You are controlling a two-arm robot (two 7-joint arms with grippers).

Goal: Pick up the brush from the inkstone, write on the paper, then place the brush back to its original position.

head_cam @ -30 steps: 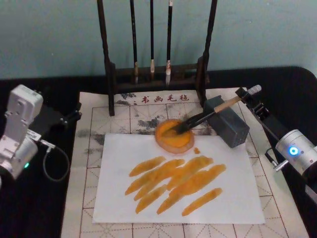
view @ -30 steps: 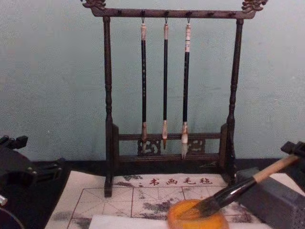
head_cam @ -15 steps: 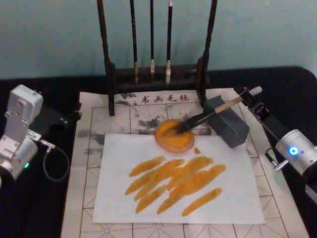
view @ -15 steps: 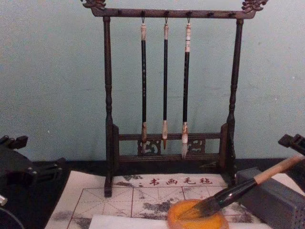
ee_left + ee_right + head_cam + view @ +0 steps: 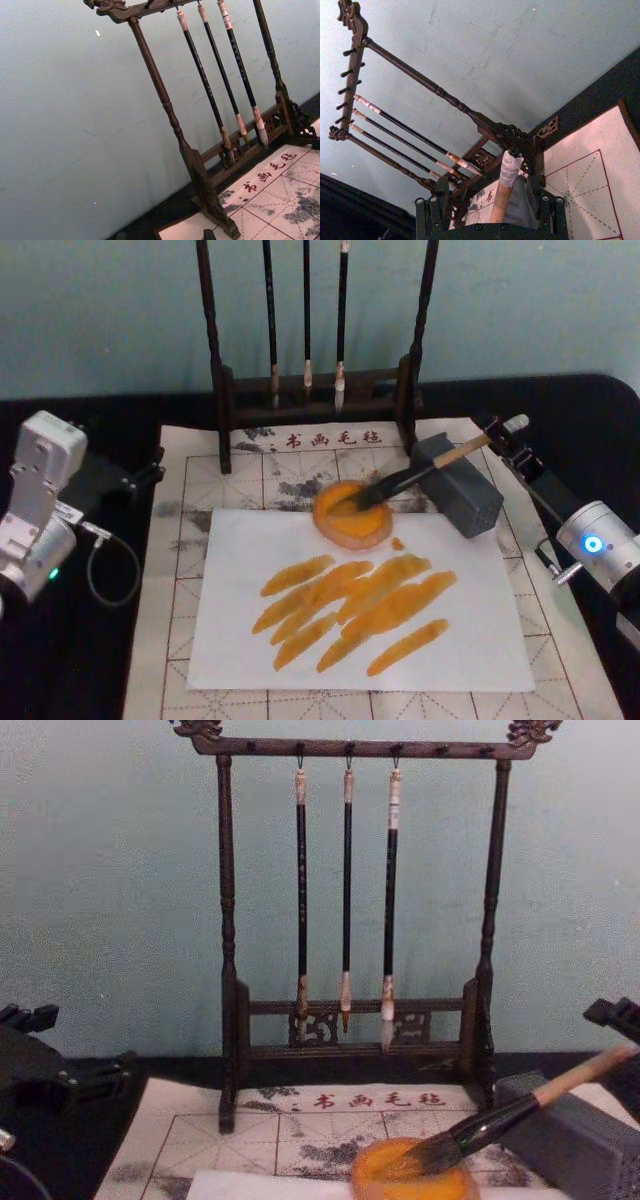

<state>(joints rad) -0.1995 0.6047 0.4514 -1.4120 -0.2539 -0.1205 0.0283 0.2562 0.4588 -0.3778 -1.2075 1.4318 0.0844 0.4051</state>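
The brush [image 5: 420,469] lies slanted, its dark tip in the orange dish [image 5: 351,513] and its handle propped across the grey block [image 5: 458,485] just right of the dish. The right gripper [image 5: 507,436] sits at the handle's white-capped end beyond the block, its arm stretching back toward the robot; its fingers [image 5: 547,215] stand apart on either side of the cap without gripping it. The paper [image 5: 480,640], streaked with orange strokes, lies just nearer the robot than the dish, which overlaps its far edge. The left gripper [image 5: 140,478] hangs parked well left of the dish, at the mat's [image 5: 175,570] edge; its jaws are open.
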